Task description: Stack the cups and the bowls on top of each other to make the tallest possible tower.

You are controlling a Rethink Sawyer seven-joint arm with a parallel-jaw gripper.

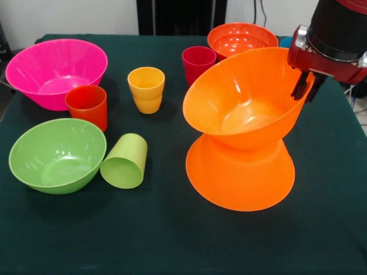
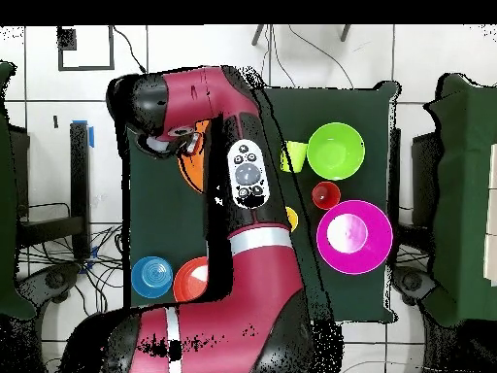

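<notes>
An orange bowl (image 1: pixel 241 180) stands upside down on the dark green cloth, right of centre. A second orange bowl (image 1: pixel 246 103) rests on its base, mouth up and tilted toward the left. My gripper (image 1: pixel 304 86) is shut on this upper bowl's right rim, one finger inside and one outside. To the left stand the pink bowl (image 1: pixel 54 71), the red-orange cup (image 1: pixel 87 106), the yellow-orange cup (image 1: pixel 147 89) and the lime green bowl (image 1: pixel 57 154). The lime green cup (image 1: pixel 125 161) lies on its side. In the overhead view the arm hides the orange pile except a sliver (image 2: pixel 191 170).
Behind the pile stand a magenta-red cup (image 1: pixel 198 63), a round red-orange bowl (image 1: pixel 241 39) and a blue bowl (image 1: pixel 285 42) showing only at its edge. The table's right edge (image 1: pixel 352 109) runs close by the gripper.
</notes>
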